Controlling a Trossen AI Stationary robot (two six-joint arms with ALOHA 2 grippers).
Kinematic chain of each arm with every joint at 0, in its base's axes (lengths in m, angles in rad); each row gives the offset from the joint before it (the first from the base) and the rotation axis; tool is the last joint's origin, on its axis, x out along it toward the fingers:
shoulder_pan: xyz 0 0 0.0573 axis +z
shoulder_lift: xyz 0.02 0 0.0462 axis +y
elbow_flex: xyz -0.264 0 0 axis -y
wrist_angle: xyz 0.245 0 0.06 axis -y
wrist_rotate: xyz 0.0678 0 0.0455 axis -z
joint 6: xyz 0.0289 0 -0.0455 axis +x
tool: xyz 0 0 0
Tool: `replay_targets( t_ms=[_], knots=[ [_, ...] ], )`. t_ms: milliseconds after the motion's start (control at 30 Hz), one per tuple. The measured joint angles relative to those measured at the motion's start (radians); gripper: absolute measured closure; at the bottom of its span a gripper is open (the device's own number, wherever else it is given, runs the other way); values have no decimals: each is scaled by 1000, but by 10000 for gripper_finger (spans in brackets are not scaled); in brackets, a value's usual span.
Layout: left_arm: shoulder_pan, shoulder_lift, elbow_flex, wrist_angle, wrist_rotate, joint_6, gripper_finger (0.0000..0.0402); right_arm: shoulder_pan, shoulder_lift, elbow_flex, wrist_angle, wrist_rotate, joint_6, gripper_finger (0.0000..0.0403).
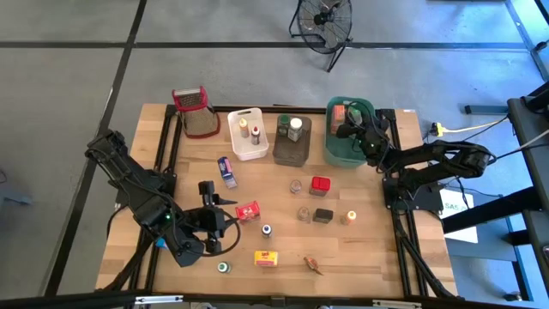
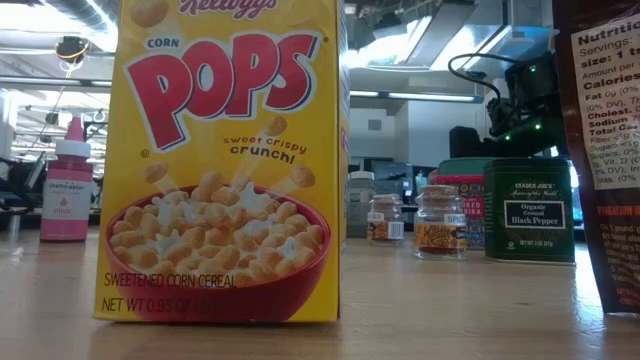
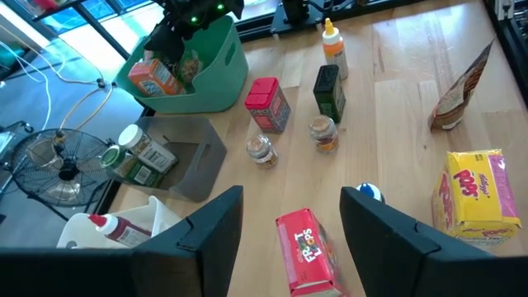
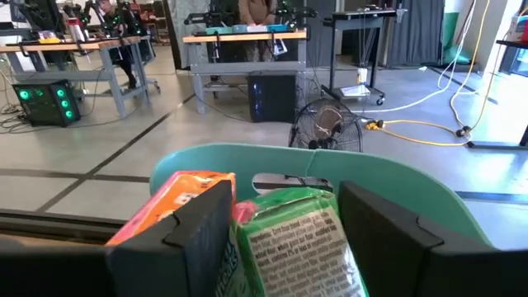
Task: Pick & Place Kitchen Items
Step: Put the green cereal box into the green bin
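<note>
Right hand [image 1: 346, 130] over green tub [image 1: 336, 148], left hand [image 1: 225, 211] high above red box [image 1: 248, 210].

Right hand hangs inside the green tub's mouth, fingers parted around a green packet [image 4: 301, 239], orange box [image 4: 169, 206] beside it; whether it grips the packet cannot be told. Left hand is open, holding nothing, fingers [image 3: 202, 235] high above the red box on the wooden tabletop [image 1: 369, 249]. Yellow cereal box [image 1: 266, 257], black pepper tin [image 1: 322, 215], red tin [image 1: 320, 184], small jars [image 1: 304, 213] and orange-capped bottle [image 1: 350, 216] lie scattered mid-tabletop; blue box [image 1: 226, 170] near white tub [image 1: 249, 134].
</note>
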Motion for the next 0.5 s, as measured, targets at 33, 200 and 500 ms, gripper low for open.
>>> replay_targets(
  t_ms=[33,200,500],
  knots=[
    [0,0,0,0,0,0,203,0,0,0,0,0,0,176],
    [0,0,0,0,0,-2,203,0,0,0,9,-40,-16,176],
    [0,0,0,0,0,-3,203,0,0,0,43,-78,-27,176]
  ],
)
